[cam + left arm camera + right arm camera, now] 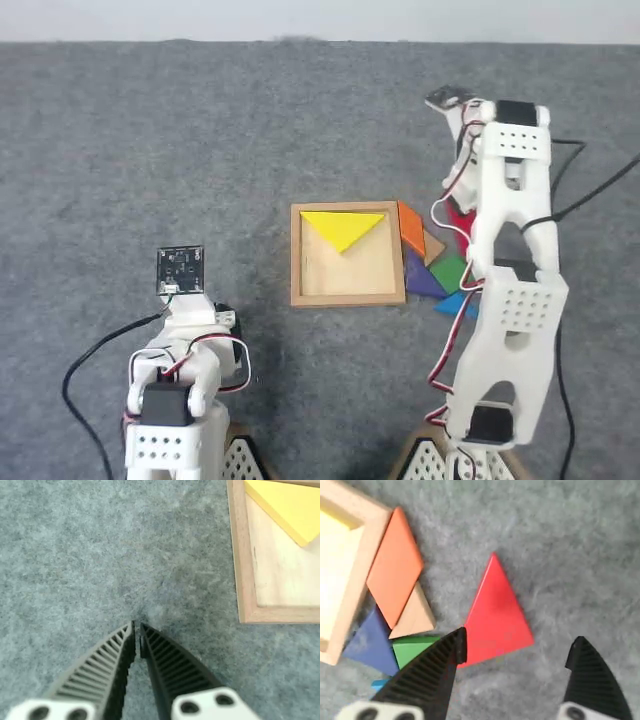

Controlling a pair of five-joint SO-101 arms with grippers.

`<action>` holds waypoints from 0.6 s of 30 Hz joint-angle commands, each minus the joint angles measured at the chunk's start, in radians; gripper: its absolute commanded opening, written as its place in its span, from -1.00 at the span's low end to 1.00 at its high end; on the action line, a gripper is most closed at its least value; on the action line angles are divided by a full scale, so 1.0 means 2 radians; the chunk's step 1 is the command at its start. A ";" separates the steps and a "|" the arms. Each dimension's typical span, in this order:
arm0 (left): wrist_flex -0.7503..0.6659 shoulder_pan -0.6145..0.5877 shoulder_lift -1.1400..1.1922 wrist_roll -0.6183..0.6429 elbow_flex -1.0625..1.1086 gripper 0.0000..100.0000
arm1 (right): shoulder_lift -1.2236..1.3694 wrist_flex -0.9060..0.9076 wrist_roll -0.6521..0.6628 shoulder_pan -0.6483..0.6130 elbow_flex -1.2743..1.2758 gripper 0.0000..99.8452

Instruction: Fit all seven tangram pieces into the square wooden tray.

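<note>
Above the red triangle [496, 617], the right tool [519, 639] gapes wide — empty; the left tool [137, 626] is closed, empty.

We see bright, soft, even light from above on the grey mat [150, 150], with shadows faint and short. The tray [348, 298] rim throws a thin dark line inside, and in the right wrist view its floor glares nearly white.
</note>
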 commanded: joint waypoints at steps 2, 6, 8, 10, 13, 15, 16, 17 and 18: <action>0.002 -0.003 -0.010 -0.008 -0.007 -0.97 | 0.003 -0.007 -0.021 0.030 -0.011 -0.35; 0.002 -0.003 -0.010 -0.008 -0.007 -0.97 | 0.025 -0.036 -0.021 0.020 0.018 -0.35; 0.002 -0.003 -0.010 -0.008 -0.007 -0.97 | 0.040 -0.052 -0.022 0.017 0.023 -0.35; 0.002 -0.003 -0.010 -0.008 -0.007 -0.97 | 0.056 -0.065 -0.024 0.017 0.023 -0.35; 0.002 -0.003 -0.010 -0.008 -0.007 -0.97 | 0.079 -0.069 -0.022 0.014 0.023 -0.35; 0.002 -0.003 -0.010 -0.008 -0.007 -0.97 | 0.081 -0.067 -0.022 0.010 0.022 -0.35; 0.002 -0.003 -0.010 -0.008 -0.007 -0.97 | 0.080 -0.066 -0.021 0.007 0.022 -0.35; 0.002 -0.003 -0.010 -0.008 -0.007 -0.97 | 0.079 -0.066 -0.023 0.003 0.025 -0.36; 0.002 -0.003 -0.010 -0.008 -0.007 -0.97 | 0.079 -0.059 -0.022 0.000 0.025 -0.36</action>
